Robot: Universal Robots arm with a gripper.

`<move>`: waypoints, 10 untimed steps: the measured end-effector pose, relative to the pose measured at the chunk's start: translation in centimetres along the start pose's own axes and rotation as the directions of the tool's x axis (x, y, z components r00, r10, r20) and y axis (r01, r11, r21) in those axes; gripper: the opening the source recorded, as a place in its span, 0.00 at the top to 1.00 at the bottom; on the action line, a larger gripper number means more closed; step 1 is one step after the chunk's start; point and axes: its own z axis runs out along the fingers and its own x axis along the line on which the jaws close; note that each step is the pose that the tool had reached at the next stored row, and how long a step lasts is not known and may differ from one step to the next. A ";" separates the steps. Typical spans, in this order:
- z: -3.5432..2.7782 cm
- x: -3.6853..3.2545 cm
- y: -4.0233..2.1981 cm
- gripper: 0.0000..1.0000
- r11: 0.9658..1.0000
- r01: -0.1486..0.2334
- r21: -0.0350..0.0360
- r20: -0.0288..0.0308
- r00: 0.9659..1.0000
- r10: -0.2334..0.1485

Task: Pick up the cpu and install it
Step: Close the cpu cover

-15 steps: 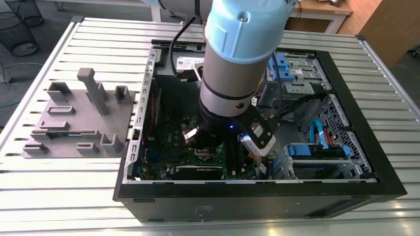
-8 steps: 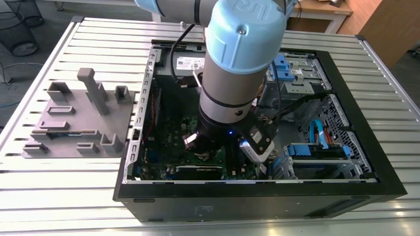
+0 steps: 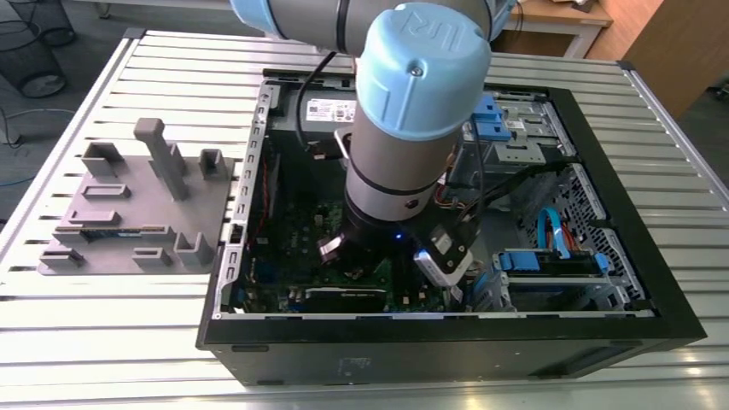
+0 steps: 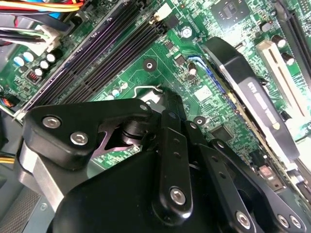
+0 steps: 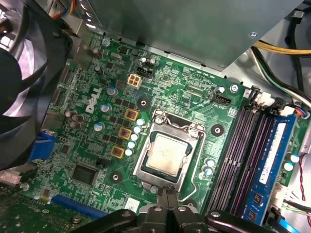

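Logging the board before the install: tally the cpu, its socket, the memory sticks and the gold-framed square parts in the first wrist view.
cpu: 1
cpu socket: 1
blue memory stick: 1
gold-framed square components: 3
Total: 6

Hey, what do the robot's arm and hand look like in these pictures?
The arm is a silver-grey tube with a rounded light-blue joint cap bearing raised lettering. A black cable runs beside it. The hand is matte black, built of jointed link bars with silver screw heads.
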 end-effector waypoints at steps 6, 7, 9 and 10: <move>0.41 0.11 0.01 0.89 1.000 0.000 0.000 0.000 1.000 0.000; 0.46 0.11 0.02 0.89 1.000 0.000 0.000 0.000 1.000 0.000; 0.61 0.12 0.01 0.89 1.000 0.000 0.000 0.000 1.000 0.000; 0.69 0.12 0.01 0.89 1.000 0.000 0.000 0.000 1.000 0.000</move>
